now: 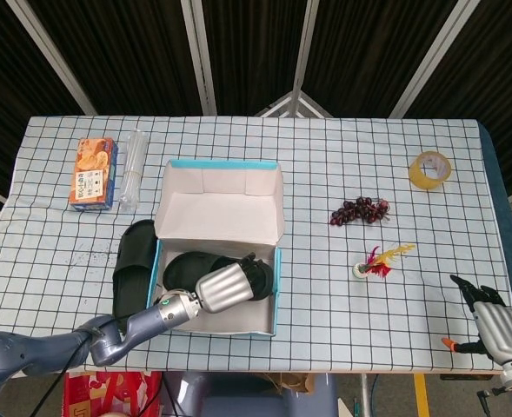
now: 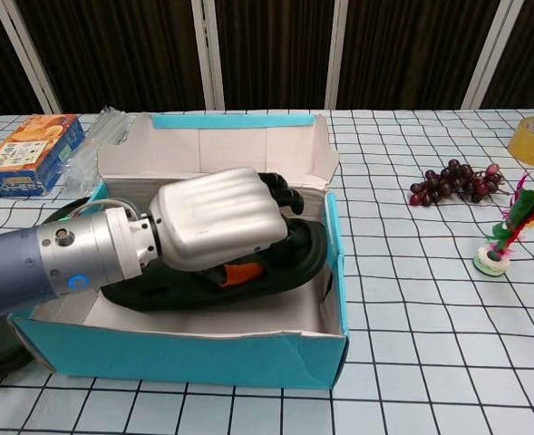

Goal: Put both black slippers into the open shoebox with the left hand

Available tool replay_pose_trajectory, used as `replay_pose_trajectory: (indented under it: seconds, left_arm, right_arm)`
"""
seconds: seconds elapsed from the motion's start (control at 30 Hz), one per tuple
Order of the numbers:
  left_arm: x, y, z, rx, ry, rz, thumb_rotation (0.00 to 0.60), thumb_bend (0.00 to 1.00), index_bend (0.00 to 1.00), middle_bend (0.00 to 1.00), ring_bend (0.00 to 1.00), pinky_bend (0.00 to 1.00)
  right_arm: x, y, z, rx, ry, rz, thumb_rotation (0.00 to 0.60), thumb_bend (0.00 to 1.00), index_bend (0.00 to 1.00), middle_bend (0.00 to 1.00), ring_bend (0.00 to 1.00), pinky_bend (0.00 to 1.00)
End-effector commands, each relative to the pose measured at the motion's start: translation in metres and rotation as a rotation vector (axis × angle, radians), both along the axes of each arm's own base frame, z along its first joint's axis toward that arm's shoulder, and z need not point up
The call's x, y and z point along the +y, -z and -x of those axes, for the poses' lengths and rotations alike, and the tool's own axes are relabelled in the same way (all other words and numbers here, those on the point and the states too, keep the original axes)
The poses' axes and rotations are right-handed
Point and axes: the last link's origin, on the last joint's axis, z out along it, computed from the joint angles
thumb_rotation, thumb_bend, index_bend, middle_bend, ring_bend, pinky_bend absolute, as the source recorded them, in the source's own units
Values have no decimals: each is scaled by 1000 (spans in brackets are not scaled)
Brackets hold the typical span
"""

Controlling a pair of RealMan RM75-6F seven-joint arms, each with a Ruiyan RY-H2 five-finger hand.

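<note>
Fingers (image 2: 280,195) of left hand (image 2: 217,220) curled on slipper (image 2: 285,263) inside shoebox (image 2: 212,349) — near right wall.

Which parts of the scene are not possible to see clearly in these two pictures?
- Left hand fingers: in both views the hand's back hides them, so the grip on the slipper in the shoebox is unclear.
- Second slipper: chest view cuts it at the left edge, behind the shoebox wall.
- Snack box print: too small in both views.
- Right hand: head view only, at the corner.
</note>
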Motion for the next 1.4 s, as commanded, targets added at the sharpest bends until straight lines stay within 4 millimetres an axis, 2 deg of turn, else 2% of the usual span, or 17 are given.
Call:
replay_pose_trajectory:
  seconds: [0.03,0.7,0.87,1.1,1.23,1.4]
  left_arm:
    - [-1,3,3,17,8,-2,600,465,532,548,226,249]
    - [3,9,19,71,-24,-31,600,460,521,566,237,248]
    - [6,-5,9,20,13,-74,600,453,435,510,217,248]
    - [7,-26,-2,-31,40,-108,600,452,273,250,134,216]
    - [4,-43,-8,-59,60,-125,600,452,258,232,128,206]
    - [-6,-83,-8,-145,-12,-133,600,434,247,261,128,199]
  right_arm:
    - [0,0,0,0,1,2,600,162,74,146,200,91]
    - [0,-1,0,3,1,6,600,161,74,146,200,91]
    - [0,0,1,3,3,6,600,161,74,146,200,91]
    - [1,0,0,4,3,7,600,161,74,146,200,91]
    - [1,0,0,5,1,7,600,161,74,146,200,91]
    - [1,0,-1,7,2,6,600,161,74,146,200,91]
